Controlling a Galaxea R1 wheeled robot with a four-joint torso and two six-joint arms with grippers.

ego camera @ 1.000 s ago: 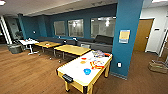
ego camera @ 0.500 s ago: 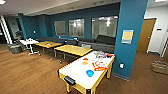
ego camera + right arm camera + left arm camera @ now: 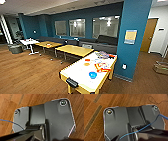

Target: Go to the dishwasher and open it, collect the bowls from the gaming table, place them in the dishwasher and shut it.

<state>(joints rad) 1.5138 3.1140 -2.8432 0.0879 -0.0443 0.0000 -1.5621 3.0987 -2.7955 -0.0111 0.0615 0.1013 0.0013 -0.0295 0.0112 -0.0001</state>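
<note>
Wooden floor (image 3: pixel 95 112) under both wrists; head view adds tables (image 3: pixel 75 50).

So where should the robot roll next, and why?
Probably drive on and look around, past the white-topped table with the colourful things. No dishwasher is visible here, just wooden tables, a blue pillar and a wood floor, and opening it comes first.

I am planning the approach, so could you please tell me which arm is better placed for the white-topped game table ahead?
Probably the right: the white-topped game table lies ahead and slightly right. It is not yet within reach, so this is tentative.
</note>
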